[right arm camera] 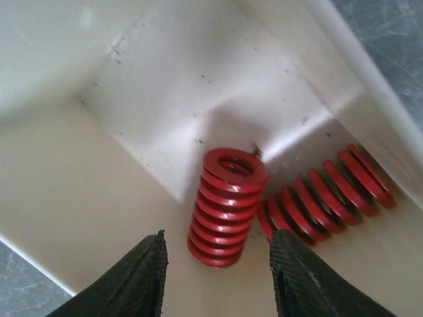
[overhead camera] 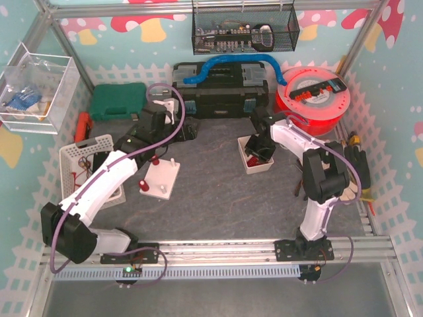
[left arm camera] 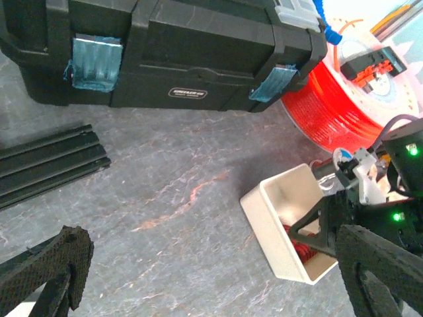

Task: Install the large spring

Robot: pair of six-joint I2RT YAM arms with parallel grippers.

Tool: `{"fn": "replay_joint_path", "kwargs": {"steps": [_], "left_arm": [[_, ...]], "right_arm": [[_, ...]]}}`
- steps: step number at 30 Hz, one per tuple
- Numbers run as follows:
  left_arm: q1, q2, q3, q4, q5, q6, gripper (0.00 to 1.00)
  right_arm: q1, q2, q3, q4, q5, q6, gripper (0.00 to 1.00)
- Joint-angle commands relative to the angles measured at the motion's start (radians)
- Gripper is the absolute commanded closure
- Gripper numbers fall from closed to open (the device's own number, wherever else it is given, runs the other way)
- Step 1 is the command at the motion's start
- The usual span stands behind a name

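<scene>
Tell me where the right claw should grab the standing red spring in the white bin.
Grip the standing spring across its middle coils, coming down from above with the right claw straddling it. Its open end faces up, and the lying spring crowds one side inside the white bin.

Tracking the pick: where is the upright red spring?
Right wrist view: the upright red spring stands in the white bin, straddled by the right gripper, a lying spring on its right.

Black toolbox (overhead camera: 221, 99) is being shown top centre, red spool (overhead camera: 310, 109) upper right, green case (overhead camera: 117, 100) upper left, wire basket (overhead camera: 244, 30) along top edge.
</scene>
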Motion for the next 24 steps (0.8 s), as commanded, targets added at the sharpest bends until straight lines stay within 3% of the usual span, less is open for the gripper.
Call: {"fn": "replay_joint_path", "kwargs": {"steps": [1, 12, 18, 24], "left_arm": [[0.0, -0.029, -0.014, -0.029, -0.017, 0.038, 0.01], [-0.006, -0.044, 0.018, -0.057, -0.057, 0.085, 0.01], [-0.005, -0.04, 0.024, -0.065, -0.063, 0.088, 0.01], [-0.005, -0.02, 0.045, -0.07, -0.059, 0.082, 0.01]], "right_arm": [[0.004, 0.031, -0.007, 0.078, -0.006, 0.062, 0.54], [0.004, 0.148, -0.011, 0.14, -0.001, 0.064, 0.55], [0.003, 0.174, 0.009, 0.176, 0.017, 0.006, 0.61], [-0.005, 0.151, 0.064, 0.143, 0.073, -0.104, 0.56]]}}
